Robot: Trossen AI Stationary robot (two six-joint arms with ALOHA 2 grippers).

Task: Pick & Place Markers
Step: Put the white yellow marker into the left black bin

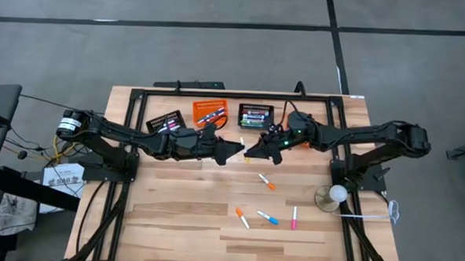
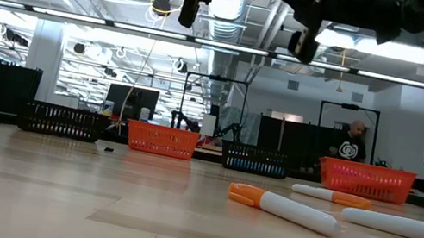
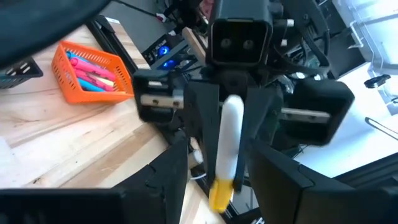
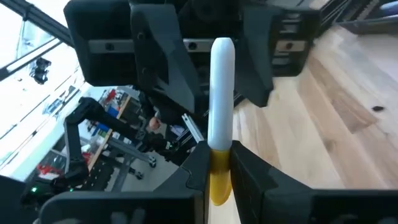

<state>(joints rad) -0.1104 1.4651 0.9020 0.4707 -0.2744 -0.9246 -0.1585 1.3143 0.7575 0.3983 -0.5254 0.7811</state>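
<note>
Marker (image 4: 221,93): white, yellow-capped, its long axis lying crosswise to the line from right pincer (image 4: 219,171) to left pincer (image 3: 214,180).
Right pincer: clenched on cap end.
Left pincer: released, facing marker's side, nearer.

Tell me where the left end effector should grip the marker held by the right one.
Grip the marker on its bare white barrel, probably, coming from opposite the right end effector, which pinches the yellow cap. The barrel sticks out free inside the open left end effector.
</note>
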